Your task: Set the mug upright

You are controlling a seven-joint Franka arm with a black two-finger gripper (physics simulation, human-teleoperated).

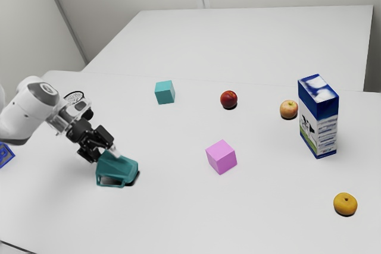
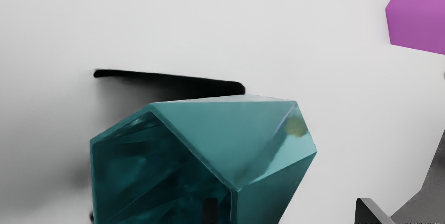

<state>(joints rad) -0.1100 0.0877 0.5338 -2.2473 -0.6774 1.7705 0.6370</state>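
**Mug [image 1: 122,166] on its side at the spread gripper [image 1: 100,147]**

The teal mug lies tipped over on the white worktop [image 1: 178,212], toward the exterior view's left and well in from the worktop's far edge. The gripper's two fingers stand wide apart: in the wrist view one shows against the mug's open mouth, the other outside its wall, apart from it. The pink cube [image 1: 221,157] sits apart from the mug, toward the exterior view's right; the teal cube [image 1: 165,92] is near the worktop's far edge.
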